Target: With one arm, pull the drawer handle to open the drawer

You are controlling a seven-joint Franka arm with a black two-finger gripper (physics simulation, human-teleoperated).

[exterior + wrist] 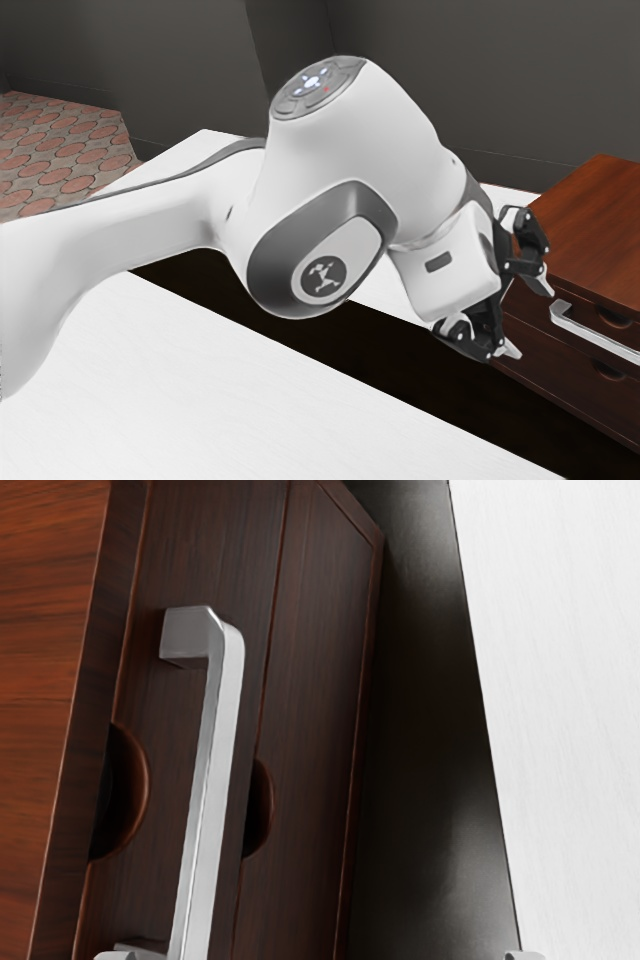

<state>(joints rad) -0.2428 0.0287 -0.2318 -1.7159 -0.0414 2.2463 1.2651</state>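
The gripper (530,320) is seen wide open, empty — the drawer handle (600,340) lies just ahead, set crosswise to its opening.

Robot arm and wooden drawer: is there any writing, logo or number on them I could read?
No readable words or numbers anywhere.
Grey disc on the arm: white figure emblem, no letters.
Button pad atop the arm: symbols too small to read.
Drawer and handle: blank.

arm (300,230): elbow bent, wrist low | gripper (527,318): fingers apparently spread apart
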